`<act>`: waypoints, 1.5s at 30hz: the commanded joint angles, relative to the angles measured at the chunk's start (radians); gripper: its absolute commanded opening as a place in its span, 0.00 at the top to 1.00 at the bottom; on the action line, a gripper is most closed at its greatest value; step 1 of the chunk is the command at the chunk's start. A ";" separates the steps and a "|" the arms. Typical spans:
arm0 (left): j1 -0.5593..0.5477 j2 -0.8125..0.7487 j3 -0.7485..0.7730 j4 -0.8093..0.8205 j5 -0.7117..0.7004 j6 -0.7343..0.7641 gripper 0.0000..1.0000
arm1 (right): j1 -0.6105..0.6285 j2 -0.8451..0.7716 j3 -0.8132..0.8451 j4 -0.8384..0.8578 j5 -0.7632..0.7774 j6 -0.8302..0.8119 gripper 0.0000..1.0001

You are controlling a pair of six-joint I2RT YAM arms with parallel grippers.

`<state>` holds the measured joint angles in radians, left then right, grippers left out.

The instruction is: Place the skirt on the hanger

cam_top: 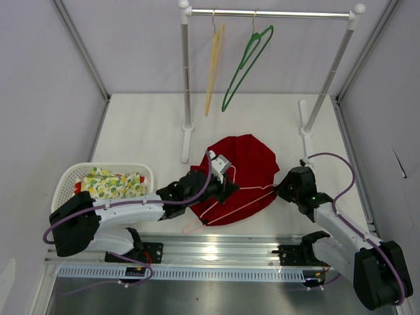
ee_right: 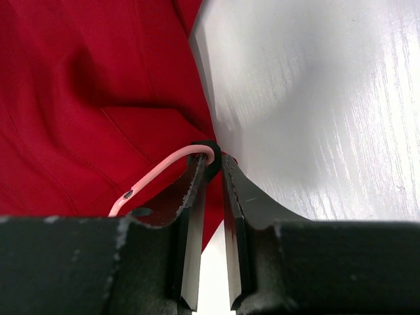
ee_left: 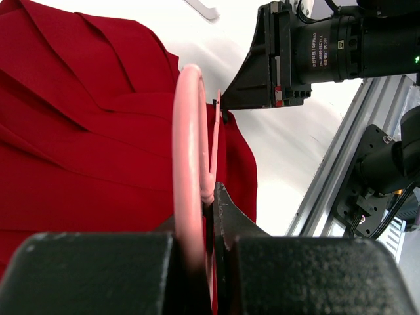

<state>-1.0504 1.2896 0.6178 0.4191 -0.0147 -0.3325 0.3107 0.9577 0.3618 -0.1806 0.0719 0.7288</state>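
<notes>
Up close at the left wrist the hanger (ee_left: 187,131) is a fat pink blur near the lens, and the skirt (ee_left: 85,131) runs off the top and left edges. From above, the left gripper (cam_top: 225,186) covers the skirt's middle and hides where its fingers meet the wire

Left pincer (ee_left: 209,197), right pincer (ee_right: 216,161) — both clamped

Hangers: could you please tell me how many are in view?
3. The yellow hanger and the green hanger hang on the rail at the back; the pink hanger lies over the skirt, pinched by the left gripper and right gripper. None looks hidden.
</notes>
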 commanded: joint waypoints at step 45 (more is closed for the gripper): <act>0.006 0.005 0.037 -0.048 0.007 0.018 1.00 | -0.018 -0.085 0.029 -0.045 0.051 -0.008 1.00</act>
<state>-1.0504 1.2953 0.6250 0.4007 -0.0147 -0.3321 0.3008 0.8860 0.3611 -0.2161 0.0978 0.7387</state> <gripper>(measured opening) 0.058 0.010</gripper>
